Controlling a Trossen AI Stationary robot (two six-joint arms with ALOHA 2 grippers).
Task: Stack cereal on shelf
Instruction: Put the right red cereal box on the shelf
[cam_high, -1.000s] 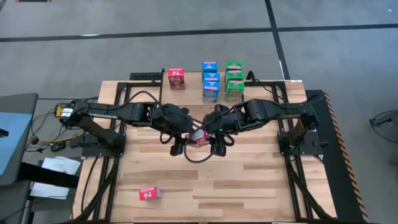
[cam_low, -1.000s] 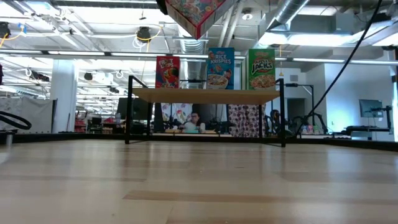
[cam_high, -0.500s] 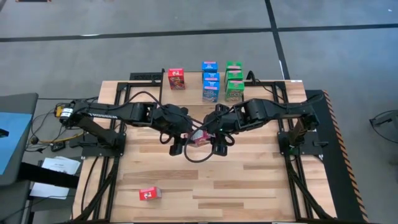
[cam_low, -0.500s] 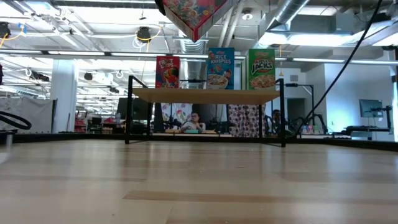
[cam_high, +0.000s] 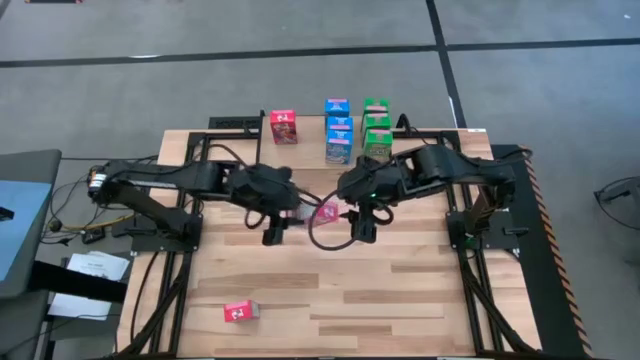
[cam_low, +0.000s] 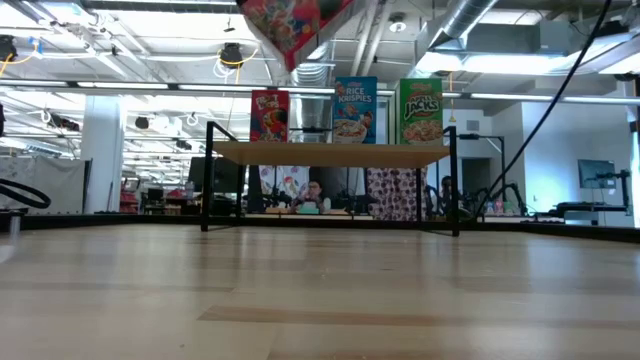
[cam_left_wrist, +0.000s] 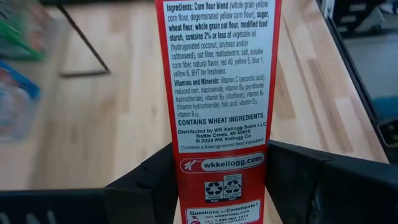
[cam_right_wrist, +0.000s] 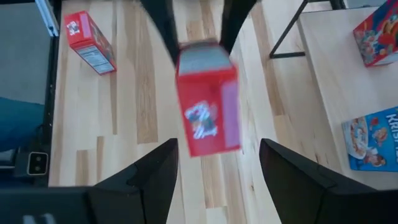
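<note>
Left gripper (cam_high: 272, 236) holds a red cereal box (cam_high: 325, 211) above mid-bench; right gripper (cam_high: 362, 236) has let go.

The left wrist view shows the jaws clenched on the box's ingredients panel; the right wrist view shows the right gripper's fingers (cam_right_wrist: 140, 180) spread wide, apart from that box, and another red box (cam_high: 240, 312) lying flat near the bench (cam_high: 420, 300) front edge. On the shelf (cam_low: 330, 154) stand one red box (cam_high: 283, 126), a blue stack (cam_high: 337, 130) and a green stack (cam_high: 376, 129). The low view shows only one box front per colour; the high view shows three deep in blue and green.
</note>
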